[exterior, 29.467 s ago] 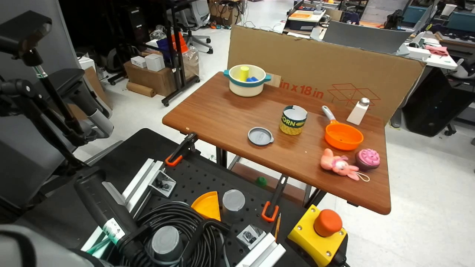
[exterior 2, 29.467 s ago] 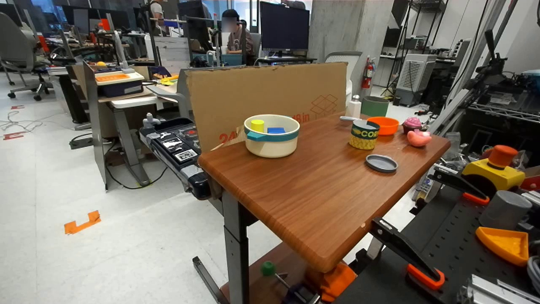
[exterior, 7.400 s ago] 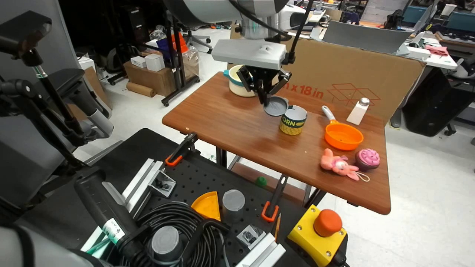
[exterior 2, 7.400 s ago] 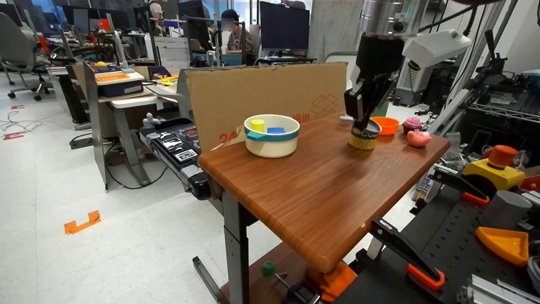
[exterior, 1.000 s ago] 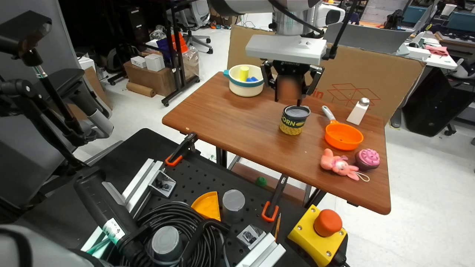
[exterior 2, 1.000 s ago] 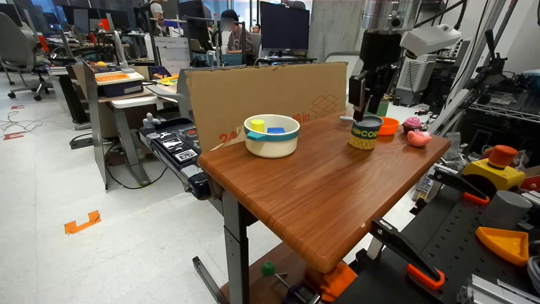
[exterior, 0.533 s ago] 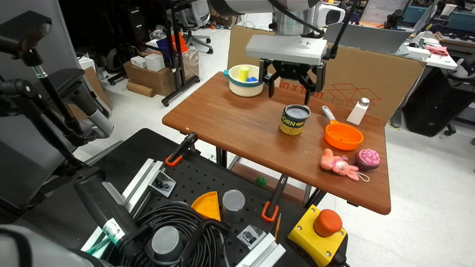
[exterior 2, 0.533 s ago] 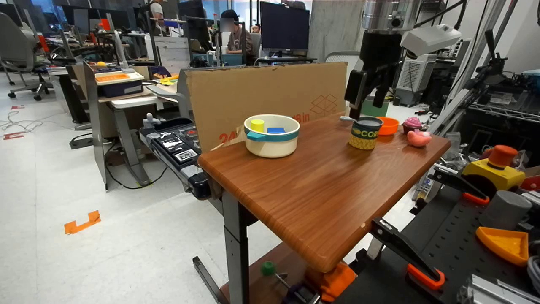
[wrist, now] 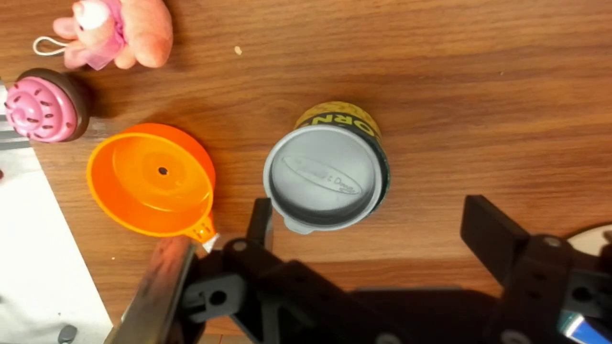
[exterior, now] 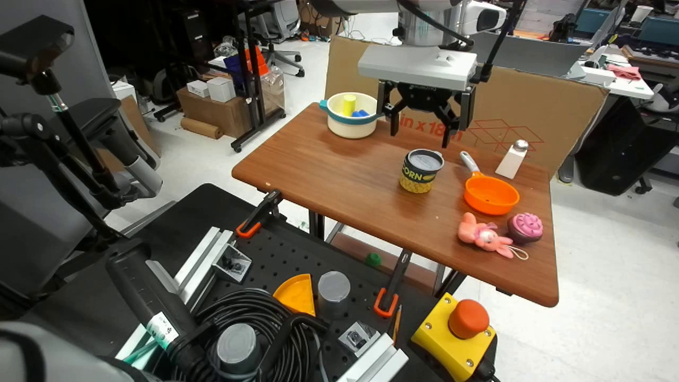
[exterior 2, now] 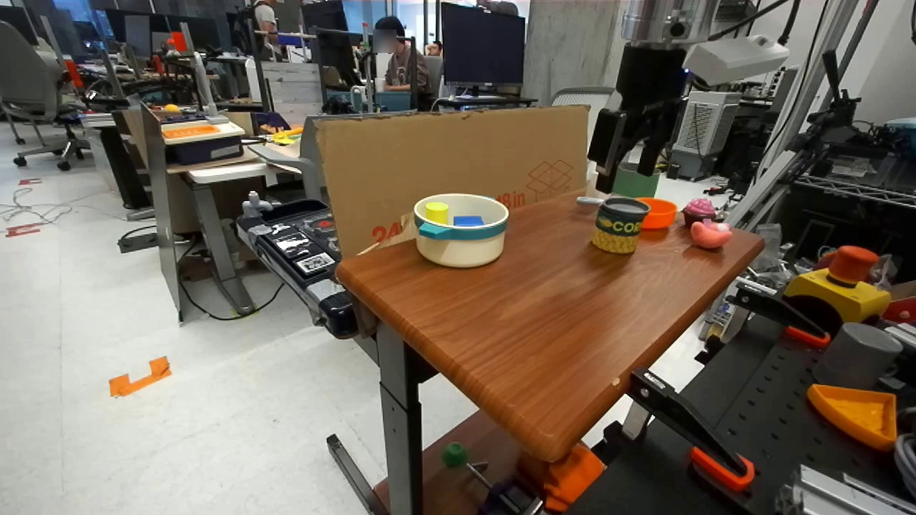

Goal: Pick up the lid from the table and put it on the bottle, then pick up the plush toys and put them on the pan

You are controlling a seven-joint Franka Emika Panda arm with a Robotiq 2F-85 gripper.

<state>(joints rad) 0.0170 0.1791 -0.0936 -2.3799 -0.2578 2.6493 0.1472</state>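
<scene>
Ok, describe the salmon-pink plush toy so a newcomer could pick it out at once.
Look at the brown table in an exterior view; the orange pan sits towards its right side. The salmon-pink plush toy lies just below the pan in that picture, beside the rounder cupcake toy. Unlike that cupcake toy, it has a long body and a pale cord loop.

It was a lab around you, all right! Close in, you had a yellow emergency-stop box [exterior: 444, 340] with its red button [exterior: 469, 318], black cable [exterior: 254, 302] coiled on a perforated board [exterior: 297, 249], black-and-orange clamps [exterior: 260, 212]; then, farther back, there they were: a wheeled office chair [exterior 2: 28, 75], a big monitor [exterior 2: 483, 46], wire shelving [exterior 2: 862, 191], a person [exterior 2: 409, 71] among the desks [exterior 2: 232, 170]!
</scene>
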